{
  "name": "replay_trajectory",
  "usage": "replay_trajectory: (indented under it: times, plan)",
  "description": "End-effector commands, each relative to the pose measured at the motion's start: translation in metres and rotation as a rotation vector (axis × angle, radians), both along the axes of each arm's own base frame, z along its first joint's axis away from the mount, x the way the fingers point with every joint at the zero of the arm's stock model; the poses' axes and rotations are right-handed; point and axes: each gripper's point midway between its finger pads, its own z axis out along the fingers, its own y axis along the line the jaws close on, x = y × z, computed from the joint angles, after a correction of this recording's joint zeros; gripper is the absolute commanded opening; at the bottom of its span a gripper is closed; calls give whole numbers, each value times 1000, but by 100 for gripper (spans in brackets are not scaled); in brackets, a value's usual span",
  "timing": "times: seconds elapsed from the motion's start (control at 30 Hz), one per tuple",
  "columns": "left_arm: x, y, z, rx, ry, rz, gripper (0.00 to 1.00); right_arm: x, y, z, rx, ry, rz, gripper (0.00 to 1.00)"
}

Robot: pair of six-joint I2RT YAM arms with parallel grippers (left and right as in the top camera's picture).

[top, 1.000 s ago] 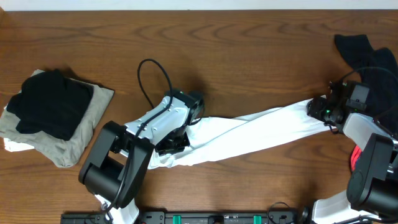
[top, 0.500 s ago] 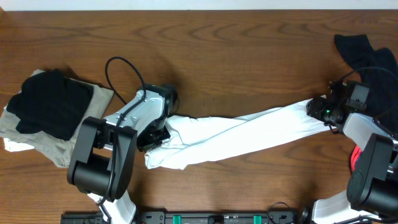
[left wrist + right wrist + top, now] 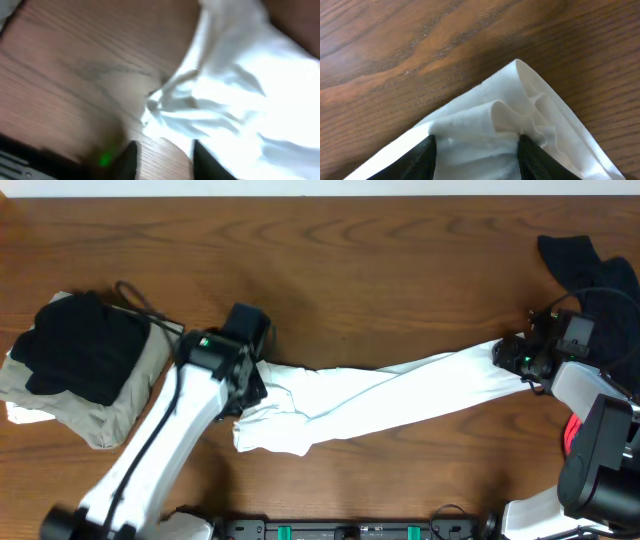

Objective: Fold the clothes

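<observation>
**Overhead view.** The white T-shirt (image 3: pixel 400 395) lies as a long band across the lower middle of the frame. Its long axis rises from lower left to the right edge. The right gripper (image 3: pixel 517 360) rests part open at the right end. The left gripper (image 3: pixel 252 383) sits at the bunched left end.

**Left wrist view (blurred).** The fingers (image 3: pixel 127 160) stand moderately apart with bare table (image 3: pixel 75 75) between them. They hold nothing. Crumpled white cloth lies just beside them.

**Right wrist view.** The fingers (image 3: pixel 417 160) stand apart over a gathered fold of the T-shirt. Its corner points to the top of the frame.
</observation>
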Motion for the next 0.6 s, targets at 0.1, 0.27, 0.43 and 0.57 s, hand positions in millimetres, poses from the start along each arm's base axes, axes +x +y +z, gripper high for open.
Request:
replay_trajectory:
  times: [0.1, 0.27, 0.43, 0.57]
  plan:
    - [3, -25, 5, -40, -49, -118, 51, -67, 15, -71, 42, 283, -29, 52]
    - [35, -50, -14, -69, -132, -221, 50, -68, 15, -71, 43, 286, -29, 52]
    - [38, -53, -53, -32, -25, -220, 31, -70, 16, -72, 45, 294, -29, 52]
    - [34, -50, -87, 10, 83, -238, 25, -70, 16, -72, 45, 293, -29, 53]
